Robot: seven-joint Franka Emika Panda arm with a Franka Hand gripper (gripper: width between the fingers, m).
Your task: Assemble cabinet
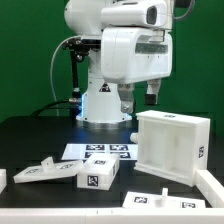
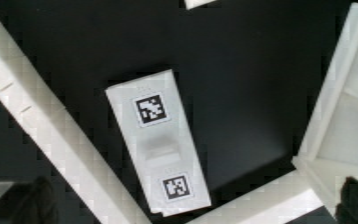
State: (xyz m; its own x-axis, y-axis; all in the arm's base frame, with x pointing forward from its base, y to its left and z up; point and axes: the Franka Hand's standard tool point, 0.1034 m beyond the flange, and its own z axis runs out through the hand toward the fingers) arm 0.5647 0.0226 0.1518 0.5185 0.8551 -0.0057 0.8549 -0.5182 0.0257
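Nearest the lens, low in the exterior view, small white blocks (image 1: pixel 98 177) bearing black-and-white square tags; same tags on marker board (image 1: pixel 105 152) behind. Black worktop (image 1: pixel 40 135), green wall (image 1: pixel 25 50). Cabinet (image 1: pixel 172 145) standing at the exterior view's right, lower than the pincer (image 1: pixel 138 100), not touching it. Pincer spread open, gripping nothing. Seen in wrist view, long white panel (image 2: pixel 158 150) with two tags.

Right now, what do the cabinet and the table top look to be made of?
The cabinet: looks like white plastic, matte, with thick even walls and no grain. The table: black, dull surface without glare, maybe cloth or matte board; the pictures leave that open.
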